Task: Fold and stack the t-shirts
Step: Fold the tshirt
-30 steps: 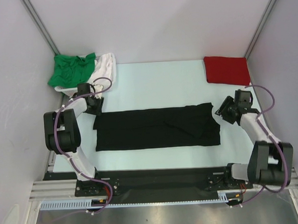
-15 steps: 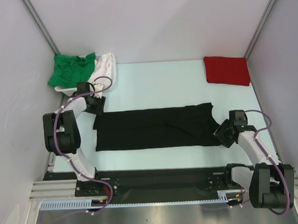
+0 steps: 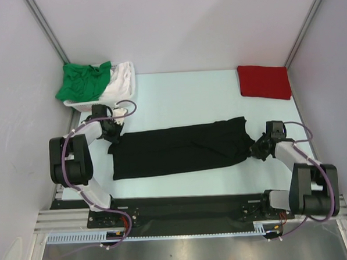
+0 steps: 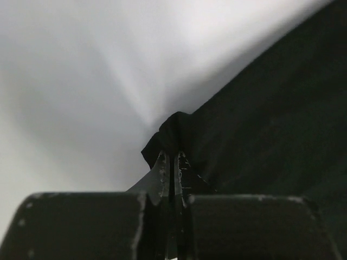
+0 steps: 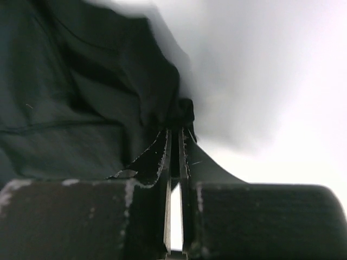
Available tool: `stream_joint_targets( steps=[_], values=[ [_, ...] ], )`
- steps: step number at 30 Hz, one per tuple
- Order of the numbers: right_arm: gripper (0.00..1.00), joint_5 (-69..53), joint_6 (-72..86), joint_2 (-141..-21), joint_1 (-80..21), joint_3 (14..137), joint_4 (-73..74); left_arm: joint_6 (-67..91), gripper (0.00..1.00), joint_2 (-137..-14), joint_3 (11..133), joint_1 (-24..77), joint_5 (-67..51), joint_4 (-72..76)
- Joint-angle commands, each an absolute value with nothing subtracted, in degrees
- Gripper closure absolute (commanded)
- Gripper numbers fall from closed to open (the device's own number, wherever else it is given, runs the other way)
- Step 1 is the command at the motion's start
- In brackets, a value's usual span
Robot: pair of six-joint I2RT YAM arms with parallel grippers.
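While seemingly pinching t-shirt (image 3: pixel 180 148), hands (image 3: pixel 111 137) (image 3: pixel 256 149) low

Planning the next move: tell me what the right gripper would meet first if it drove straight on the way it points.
The black t-shirt: the right gripper is shut on its edge, and the cloth spreads on ahead of it.

The worktop (image 3: pixel 183 94) before me is a pale bluish white, evenly lit, with only soft shadows. Plain pale grey walls close it in: the back wall (image 3: pixel 174 25), the left wall (image 3: pixel 15 115) and the right wall (image 3: pixel 334 86). A slanting metal post stands in the back left corner (image 3: pixel 46 29) and another in the back right corner (image 3: pixel 307 24). Along my near edge run a black strip (image 3: pixel 183 208), a metal rail (image 3: pixel 62 220) and a brushed steel sheet (image 3: pixel 186 254).
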State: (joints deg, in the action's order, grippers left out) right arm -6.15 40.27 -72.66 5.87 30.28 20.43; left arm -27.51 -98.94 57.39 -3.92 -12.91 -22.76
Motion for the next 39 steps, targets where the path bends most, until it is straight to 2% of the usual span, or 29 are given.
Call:
stream_joint_targets(
  steps=[1, 8, 12, 16, 20, 21, 26, 28, 32, 36, 39],
  values=[
    [1.00, -2.0, 38.1, -84.9, 6.0, 34.1, 5.0, -33.6, 1.00, -96.1, 52.0, -3.6, -20.2, -33.7],
    [1.00, -1.4, 35.6, -102.6, 1.2, 54.9, 3.7, -40.0, 0.98, -87.5, 43.1, -0.4, -24.2, -38.1],
    [1.00, -2.8, 34.8, -113.8, -1.9, 69.3, 5.9, -40.3, 0.95, -83.7, 39.7, 5.3, -23.3, -37.8],
    [1.00, -3.6, 33.7, -123.9, -5.0, 84.5, 10.5, -39.6, 0.91, -78.5, 36.7, 15.1, -26.9, -39.0],
    [0.99, -6.4, 33.4, -134.9, -6.4, 101.4, 15.9, -38.6, 0.91, -74.8, 35.6, 24.2, -25.4, -38.1],
    [0.99, -7.2, 33.2, -137.1, -6.7, 109.4, 17.4, -38.1, 0.90, -74.9, 36.0, 27.7, -25.3, -38.3],
    [0.97, -8.3, 31.1, -152.3, -8.8, 132.2, 27.4, -34.3, 0.89, -80.7, 42.8, 37.3, -26.4, -38.1],
    [0.97, -8.2, 31.3, -155.5, -9.2, 138.2, 28.0, -32.1, 0.88, -84.4, 45.7, 42.1, -27.2, -37.2],
    [0.96, -8.4, 33.1, -156.2, -10.1, 138.4, 22.5, -31.8, 0.84, -88.0, 47.4, 49.9, -26.2, -36.2],
    [0.87, -9.0, 33.0, -157.3, -11.3, 141.1, 19.6, -31.8, 0.76, -88.6, 48.1, 54.7, -29.5, -35.0],
    [0.65, -7.6, 32.8, -157.1, -11.8, 143.3, 20.1, -31.5, 0.61, -87.5, 48.3, 55.0, -29.1, -33.4]
  ],
)
